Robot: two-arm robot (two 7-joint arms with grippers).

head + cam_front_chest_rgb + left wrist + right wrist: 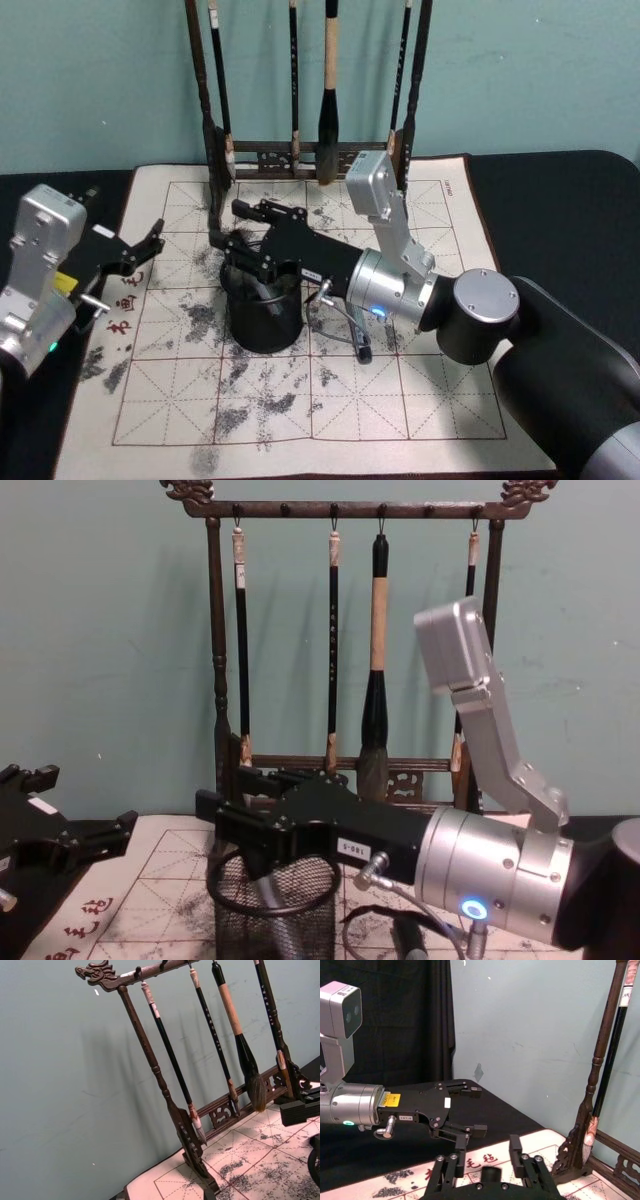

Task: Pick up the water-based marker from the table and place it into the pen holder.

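Closest up, my right hand (236, 230) is hovering over the pen holder (262, 328), fingers standing apart and gripping nothing. It is covering most of the cup's mouth, so the water-based marker (275, 920) is showing as just a pale shaft through the mesh, leaning inside; which end is pointing up I cannot tell. One holder is standing on the ink-stained mat (400, 400), left of the desk's (560, 200) middle. Four brushes (378, 630) are hanging on the rack (213, 630) at the far edge. My left hand (150, 250) is hanging near the left edge, fingers apart.
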